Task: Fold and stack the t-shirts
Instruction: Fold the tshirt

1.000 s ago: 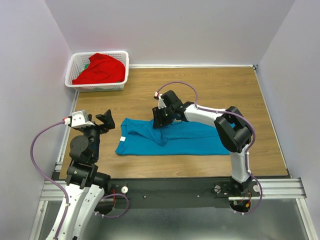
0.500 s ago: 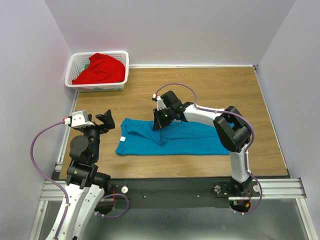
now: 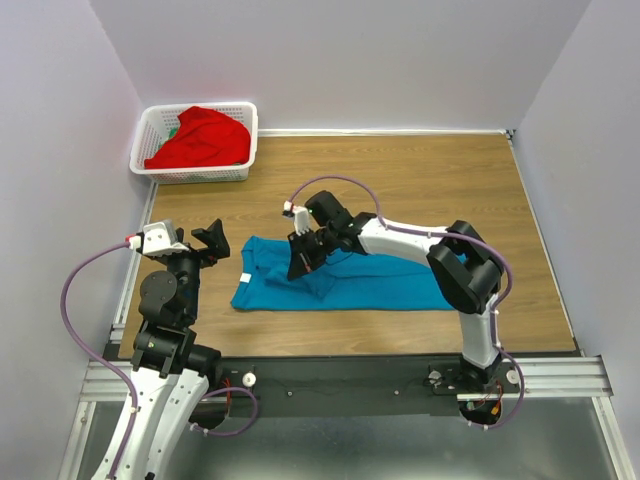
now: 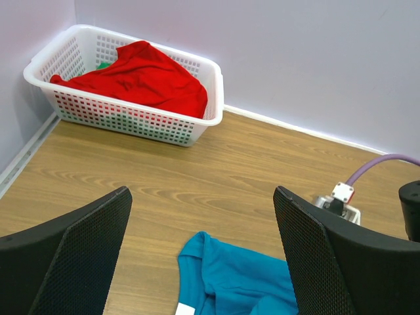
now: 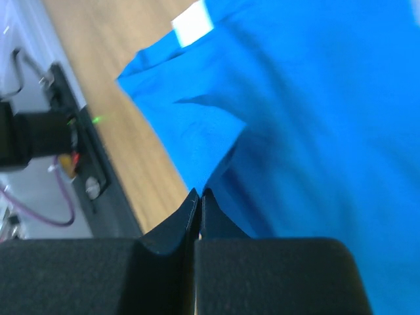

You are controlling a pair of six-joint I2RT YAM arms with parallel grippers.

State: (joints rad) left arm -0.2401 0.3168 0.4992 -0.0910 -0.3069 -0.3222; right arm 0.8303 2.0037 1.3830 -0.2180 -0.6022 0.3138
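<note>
Your right wrist view shows the right pincer (image 5: pixel 197 195) pinching a fold of the teal t-shirt (image 5: pixel 315 118), which lies flat on the table (image 3: pixel 430 170). Your left pincer (image 4: pixel 201 193) hangs spread; the red t-shirt (image 4: pixel 144 72) lies heaped in the basket (image 4: pixel 125 121).

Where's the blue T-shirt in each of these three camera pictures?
Top external: the teal-blue t-shirt lies spread out in the middle of the picture.
Left wrist: at the bottom edge, centre.
Right wrist: it fills most of the picture.
Shared landmark: its white collar label.
</note>
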